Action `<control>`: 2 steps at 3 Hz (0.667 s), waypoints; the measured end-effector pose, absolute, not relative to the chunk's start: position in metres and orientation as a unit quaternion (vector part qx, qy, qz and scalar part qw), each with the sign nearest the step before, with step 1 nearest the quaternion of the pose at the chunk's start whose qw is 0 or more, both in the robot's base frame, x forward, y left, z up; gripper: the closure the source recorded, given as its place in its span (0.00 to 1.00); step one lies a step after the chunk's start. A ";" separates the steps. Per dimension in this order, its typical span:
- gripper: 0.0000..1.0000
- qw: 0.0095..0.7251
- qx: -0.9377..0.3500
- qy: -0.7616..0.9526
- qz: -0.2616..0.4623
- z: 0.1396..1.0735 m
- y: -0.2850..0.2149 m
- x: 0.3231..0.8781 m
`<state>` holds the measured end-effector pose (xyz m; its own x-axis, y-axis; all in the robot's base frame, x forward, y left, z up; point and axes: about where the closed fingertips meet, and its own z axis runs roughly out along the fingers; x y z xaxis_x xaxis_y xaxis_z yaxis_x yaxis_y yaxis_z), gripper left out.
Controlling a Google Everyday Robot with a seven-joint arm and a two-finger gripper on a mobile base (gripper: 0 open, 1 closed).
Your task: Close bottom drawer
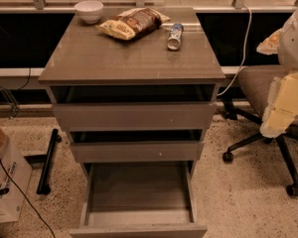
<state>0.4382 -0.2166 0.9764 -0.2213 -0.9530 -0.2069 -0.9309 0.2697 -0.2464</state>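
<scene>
The bottom drawer [139,190] is the lowest of the three in the grey-brown cabinet [114,61]. It is pulled far out toward me, with its bare panel floor and side rails showing and its flat front [139,230] at the lower edge of the view. The middle drawer [136,151] and top drawer [134,115] each stand slightly ajar. My gripper [274,128], pale yellow and white, hangs at the right edge, well to the right of the cabinet and above the height of the bottom drawer, touching nothing.
On the cabinet top lie a white bowl [89,10], a snack bag [131,23] and a small bottle [175,36] on its side. An office chair [256,88] stands right behind my gripper. A cardboard box [5,182] and a black bar [47,160] are on the floor at left.
</scene>
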 end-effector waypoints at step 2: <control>0.26 0.160 -0.612 0.774 -0.038 0.972 -0.202 0.429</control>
<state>0.4287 -0.2022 0.9723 -0.2002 -0.9587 -0.2020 -0.9346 0.2487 -0.2544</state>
